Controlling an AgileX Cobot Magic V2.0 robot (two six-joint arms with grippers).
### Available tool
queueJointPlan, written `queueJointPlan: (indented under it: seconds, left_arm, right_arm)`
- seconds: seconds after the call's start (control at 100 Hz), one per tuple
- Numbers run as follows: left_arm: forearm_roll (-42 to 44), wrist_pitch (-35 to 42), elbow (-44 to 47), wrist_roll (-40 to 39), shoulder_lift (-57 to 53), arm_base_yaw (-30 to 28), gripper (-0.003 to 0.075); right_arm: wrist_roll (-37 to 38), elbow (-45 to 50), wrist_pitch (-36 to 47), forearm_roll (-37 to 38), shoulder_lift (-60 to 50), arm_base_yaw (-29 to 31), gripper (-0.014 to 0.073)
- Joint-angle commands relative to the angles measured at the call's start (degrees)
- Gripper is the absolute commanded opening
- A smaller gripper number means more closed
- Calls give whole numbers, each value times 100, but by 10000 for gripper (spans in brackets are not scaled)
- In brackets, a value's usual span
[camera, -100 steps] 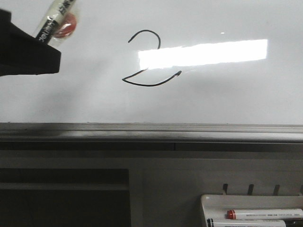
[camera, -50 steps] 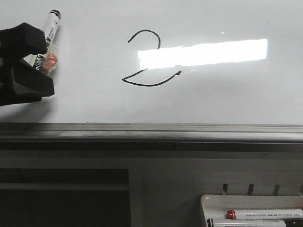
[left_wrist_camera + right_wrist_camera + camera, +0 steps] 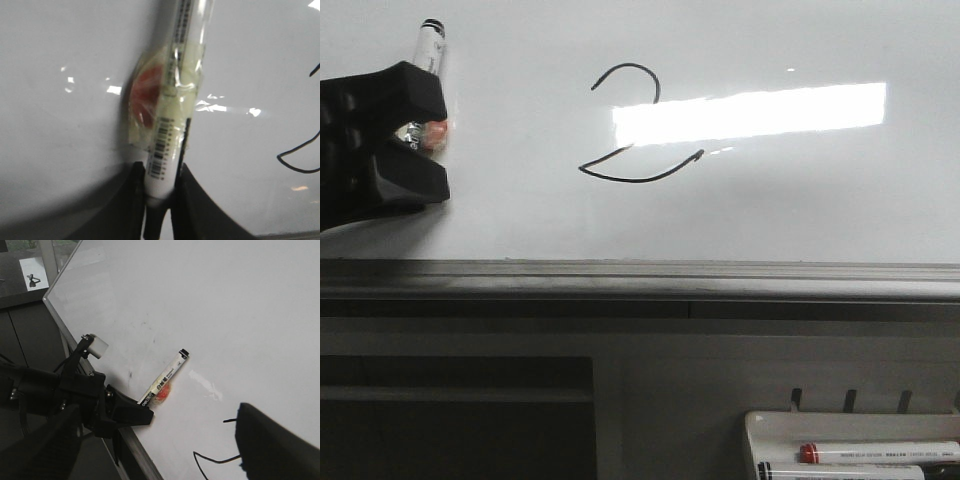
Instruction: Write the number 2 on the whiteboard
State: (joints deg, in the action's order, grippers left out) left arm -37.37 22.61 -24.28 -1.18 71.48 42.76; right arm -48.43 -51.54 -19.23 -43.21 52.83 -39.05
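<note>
One number 2 (image 3: 638, 125) is drawn in thin black line on the whiteboard (image 3: 800, 210), its upper hook just above the left end of the single bright rectangular reflection (image 3: 750, 110) and its base curving beneath that reflection's left end. Well left of the number 2, the left gripper (image 3: 408, 135) is clamped on one white marker (image 3: 428, 50) with a barcode label and small print too blurred to read; tape binds a red piece (image 3: 147, 90) to its barrel. Below the whiteboard's grey frame edge (image 3: 640, 272), a white tray (image 3: 850, 440) holds two markers, possibly more out of view. The board right of the number 2 lies bare. The right gripper (image 3: 272, 445) shows only as a dark shape; whether its jaws are apart cannot be told.
</note>
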Motion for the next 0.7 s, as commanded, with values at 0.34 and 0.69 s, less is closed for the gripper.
queueJointPlan:
  seconds: [0.34,0.69]
  left_arm:
    - [431,497,-271,-60,77,-9,81]
    - [621,649,-271,-60,77,-9,400]
  right_arm:
    - [-1,-173,138,-106,-84,10,554]
    - [-1,-173,102,-106,-84,10,554]
